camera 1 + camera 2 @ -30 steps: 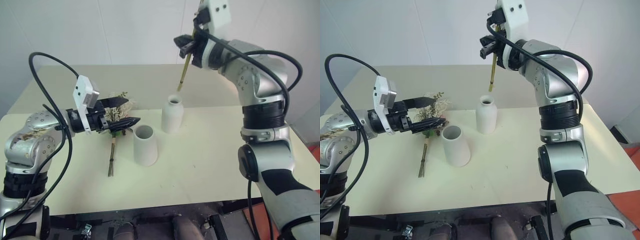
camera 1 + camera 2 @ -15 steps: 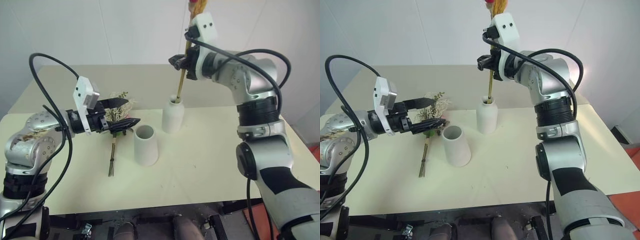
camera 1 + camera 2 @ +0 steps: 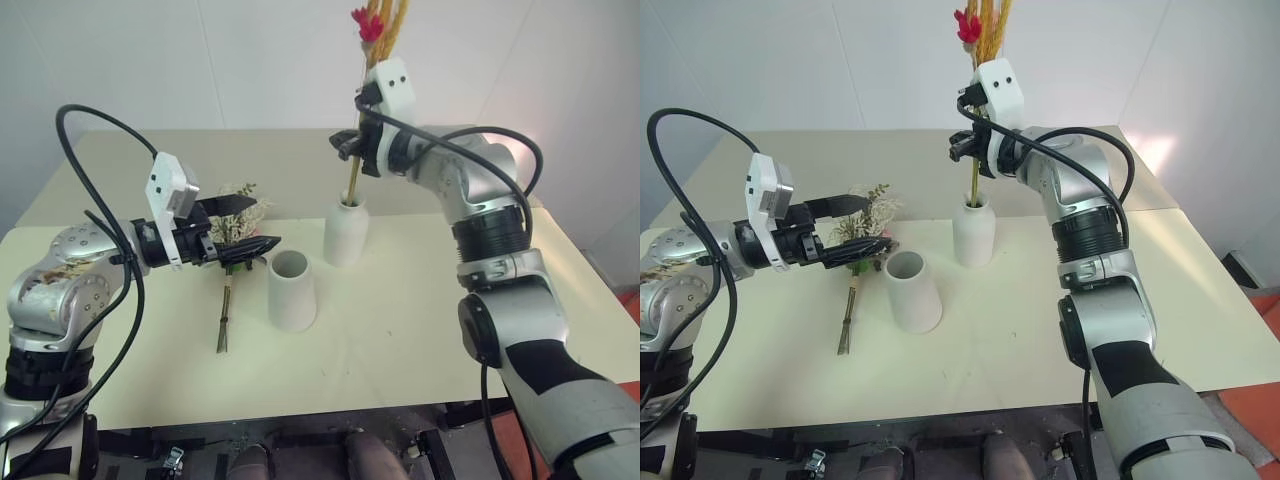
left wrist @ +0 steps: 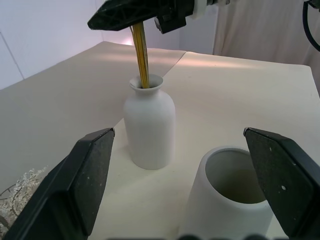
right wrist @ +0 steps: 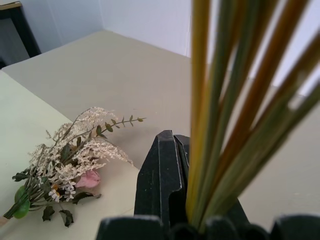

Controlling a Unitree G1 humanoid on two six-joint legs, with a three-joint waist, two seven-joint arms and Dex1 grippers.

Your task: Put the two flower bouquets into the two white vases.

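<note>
Now right hand [image 3: 352, 146] gripping wheat stalks [image 3: 385, 30], stems in bottle vase [image 3: 345, 232]

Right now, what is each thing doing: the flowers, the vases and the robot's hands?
Yellow bunch: upright, stems in the bottle vase, held by the right hand.
Bottle vase: standing.
Wide vase: standing, empty.
Bushy bunch: lying on the table.
Left hand: open, empty.
Right hand: shut on the stems.

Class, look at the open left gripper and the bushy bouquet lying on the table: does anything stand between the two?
Nothing visible does. The left gripper hovers open right above the bushy bouquet on the table. The wide-mouthed vase stands beside them, not between.
</note>
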